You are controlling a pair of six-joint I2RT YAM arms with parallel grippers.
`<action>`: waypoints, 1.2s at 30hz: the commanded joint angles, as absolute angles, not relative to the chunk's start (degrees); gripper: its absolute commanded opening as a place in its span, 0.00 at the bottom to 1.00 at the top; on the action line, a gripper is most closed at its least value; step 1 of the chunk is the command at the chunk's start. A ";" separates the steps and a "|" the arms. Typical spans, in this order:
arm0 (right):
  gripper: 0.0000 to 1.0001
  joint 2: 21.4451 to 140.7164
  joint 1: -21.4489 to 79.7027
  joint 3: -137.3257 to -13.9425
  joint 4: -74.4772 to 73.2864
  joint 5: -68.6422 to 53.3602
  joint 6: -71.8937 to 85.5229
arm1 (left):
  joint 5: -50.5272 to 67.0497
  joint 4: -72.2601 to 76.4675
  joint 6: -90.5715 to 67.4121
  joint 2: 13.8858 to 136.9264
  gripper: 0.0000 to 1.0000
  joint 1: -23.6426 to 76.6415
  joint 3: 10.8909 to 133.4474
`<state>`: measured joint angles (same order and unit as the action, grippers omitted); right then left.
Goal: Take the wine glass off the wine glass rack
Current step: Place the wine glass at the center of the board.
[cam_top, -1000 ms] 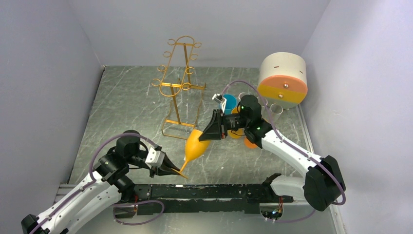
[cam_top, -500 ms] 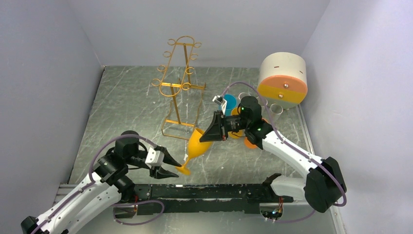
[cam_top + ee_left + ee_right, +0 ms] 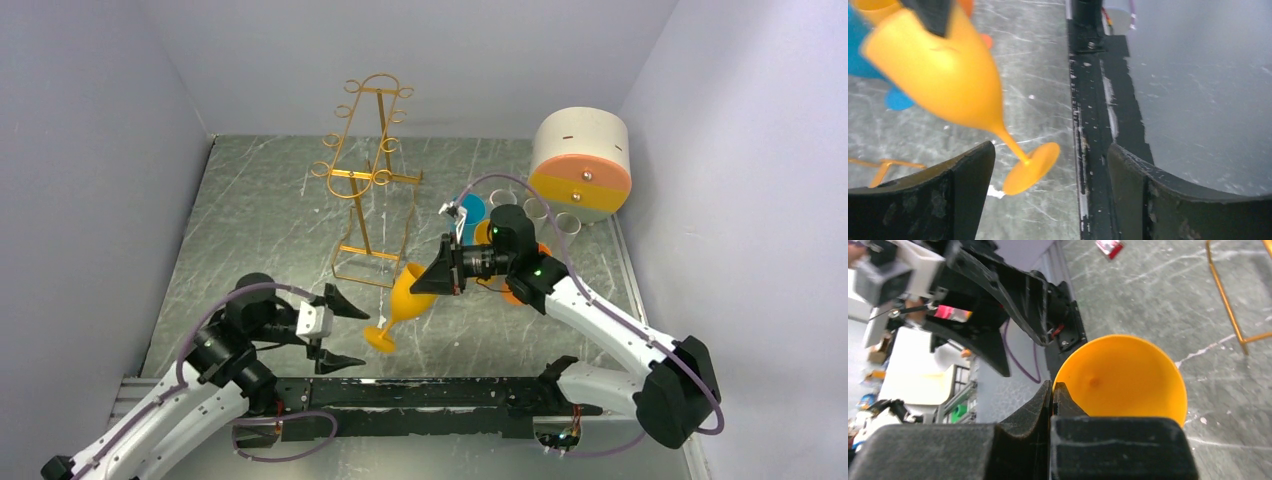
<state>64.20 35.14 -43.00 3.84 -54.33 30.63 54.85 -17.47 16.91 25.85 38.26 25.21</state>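
- Wine glass rack (image 3: 365, 178) is standing at the back of the tabletop (image 3: 250, 230), carrying no glass.
- Wine glass (image 3: 405, 298) is hanging tilted just in front of the rack, foot lowest and well above the tabletop.
- Your right pincer (image 3: 418, 286) is pinching its rim; you are probably setting it down, so be levelling the foot before releasing.
- Your left pincer (image 3: 352, 335) is gaping wide just beside the foot, not touching it.
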 commanded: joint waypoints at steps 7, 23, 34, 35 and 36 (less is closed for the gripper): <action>0.00 58.65 47.68 -48.09 -12.95 -15.06 23.24 | 19.89 -14.83 6.87 10.26 0.99 38.21 25.32; 0.00 61.23 56.07 -52.97 -25.48 21.63 24.00 | 14.03 -12.99 4.63 11.54 0.99 38.14 23.41; 0.00 65.37 56.21 -53.61 -28.41 27.50 24.75 | 13.58 -12.58 4.44 13.42 0.99 38.06 23.66; 0.00 65.39 56.17 -53.35 -28.06 27.39 24.52 | 13.28 -12.59 4.33 13.32 0.99 38.06 23.61; 0.00 65.29 56.16 -53.21 -27.82 27.46 24.31 | 13.09 -12.59 4.27 13.21 0.99 38.00 23.63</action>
